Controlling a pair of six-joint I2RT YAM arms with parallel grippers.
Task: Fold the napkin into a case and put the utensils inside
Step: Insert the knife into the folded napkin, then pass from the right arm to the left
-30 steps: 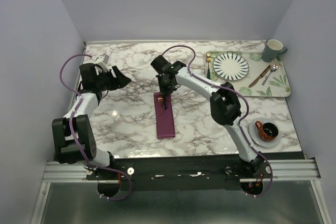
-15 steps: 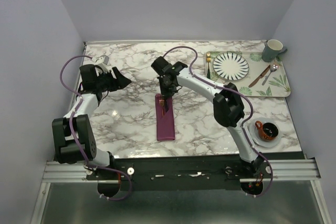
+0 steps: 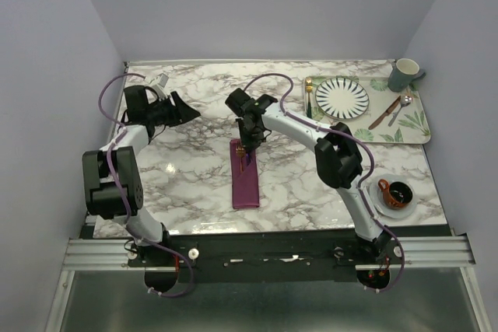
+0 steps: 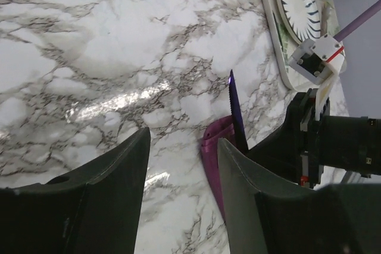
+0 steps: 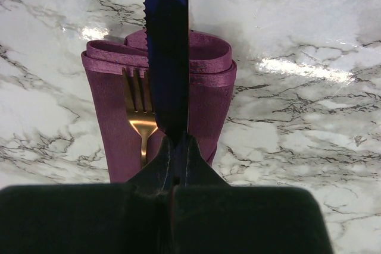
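The surface (image 3: 194,169) is a rectangular white marble-pattern top with grey veining, enclosed by pale walls on the left, far and right sides.

Items lying directly on it:

- A case (image 3: 246,180): narrow, long, plum-purple folded cloth, near the centre, with its long axis running near to far and its open folded end facing the far side.
- A tray (image 3: 424,134): rectangular, leaf-patterned, at the far right corner.
- A saucer (image 3: 380,204): white, at the near right, well apart from the case.

A grey-green mug (image 3: 405,75) stands at the tray's far right corner. Whether it rests on the tray or the surface cannot be determined.
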